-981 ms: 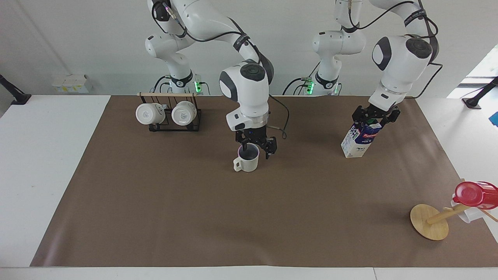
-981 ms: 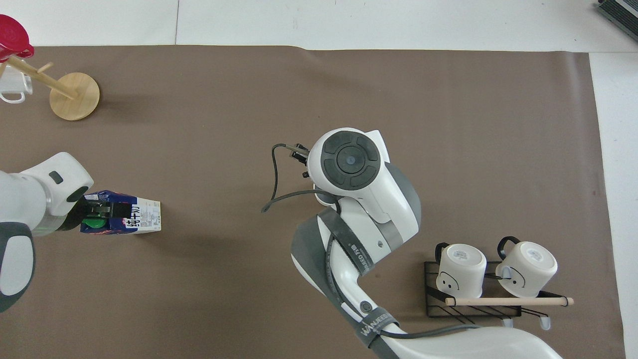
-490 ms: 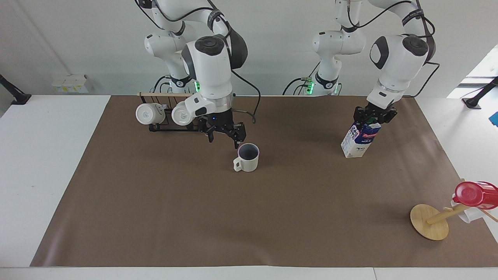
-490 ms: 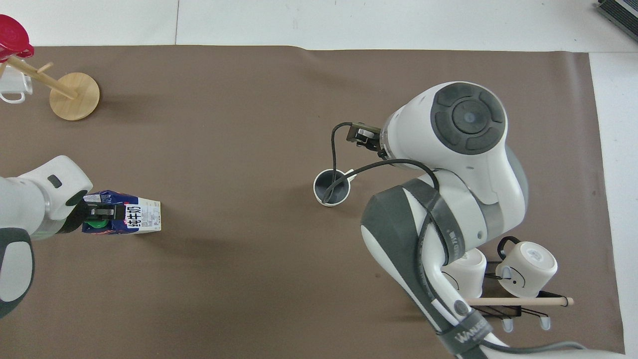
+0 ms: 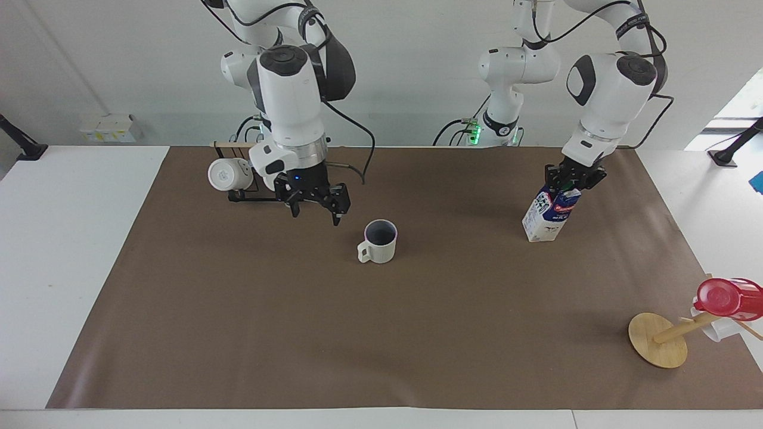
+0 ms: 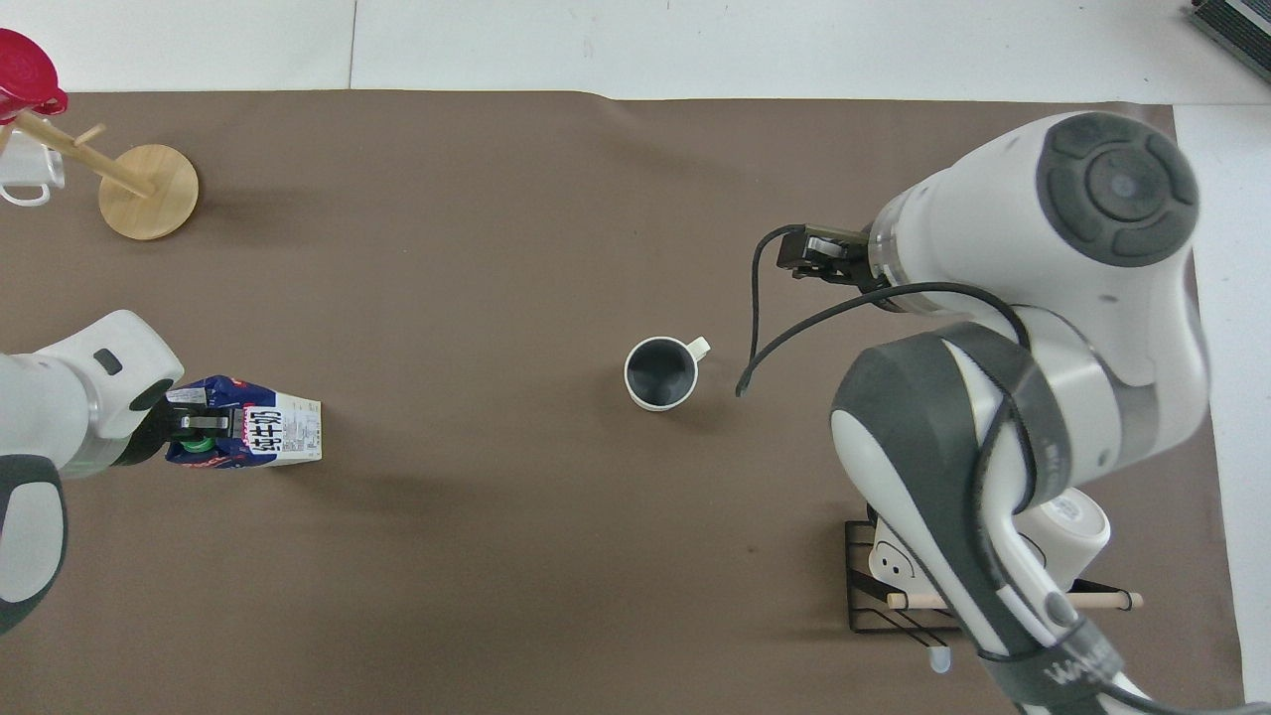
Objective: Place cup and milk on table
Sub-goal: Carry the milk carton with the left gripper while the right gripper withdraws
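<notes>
The cup (image 5: pixel 380 241) (image 6: pixel 660 374) stands upright and free on the brown paper of the table (image 5: pixel 238 333), near its middle. My right gripper (image 5: pixel 315 211) hangs open over the paper between the cup and the mug rack, touching neither; in the overhead view its own arm partly hides it. The milk (image 5: pixel 548 217) (image 6: pixel 268 437) rests on the paper toward the left arm's end, upright. My left gripper (image 5: pixel 571 182) (image 6: pixel 194 434) is shut on its gabled top.
A black wire rack (image 5: pixel 262 196) (image 6: pixel 874 606) with glossy white mugs (image 5: pixel 225 174) stands near the right arm's base. An upright wooden stand (image 5: pixel 658 348) (image 6: pixel 149 189) with a red cup (image 5: pixel 727 298) stands at the paper's corner farthest from the robots, at the left arm's end.
My right gripper has left the cup's rim, risen and swung toward the mug rack, staying open. My left gripper has shut on the top of the milk.
</notes>
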`<state>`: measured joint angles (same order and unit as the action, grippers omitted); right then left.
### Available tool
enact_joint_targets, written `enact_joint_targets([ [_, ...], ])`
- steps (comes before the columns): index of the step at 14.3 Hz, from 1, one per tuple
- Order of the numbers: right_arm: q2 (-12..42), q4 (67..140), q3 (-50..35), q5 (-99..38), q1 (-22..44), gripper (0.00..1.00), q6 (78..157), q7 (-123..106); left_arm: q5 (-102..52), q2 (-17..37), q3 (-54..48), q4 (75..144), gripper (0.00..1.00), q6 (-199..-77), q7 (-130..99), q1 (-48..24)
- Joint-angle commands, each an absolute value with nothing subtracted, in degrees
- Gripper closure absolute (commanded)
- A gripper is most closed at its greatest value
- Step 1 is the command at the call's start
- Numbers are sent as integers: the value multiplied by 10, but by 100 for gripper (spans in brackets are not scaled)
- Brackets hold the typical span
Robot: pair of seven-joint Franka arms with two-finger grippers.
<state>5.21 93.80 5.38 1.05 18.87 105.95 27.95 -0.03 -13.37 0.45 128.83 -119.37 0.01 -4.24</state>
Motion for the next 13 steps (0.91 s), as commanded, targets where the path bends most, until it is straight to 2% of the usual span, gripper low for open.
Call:
enact_joint_targets([
  [1,25,948,47,-2,153,0,1021,237,-3,-137,-1,1244,64,-1146,-69,-87],
  [8,-15,947,49,-12,46,0,937,103,-3,-112,-2,1186,64,-1121,-249,-220],
  [11,-22,932,51,-11,33,0,918,98,-7,-70,-2,1146,65,-1133,-299,-263],
  [13,-22,901,55,-4,33,0,897,88,-7,-18,-2,1095,66,-1141,-349,-301],
])
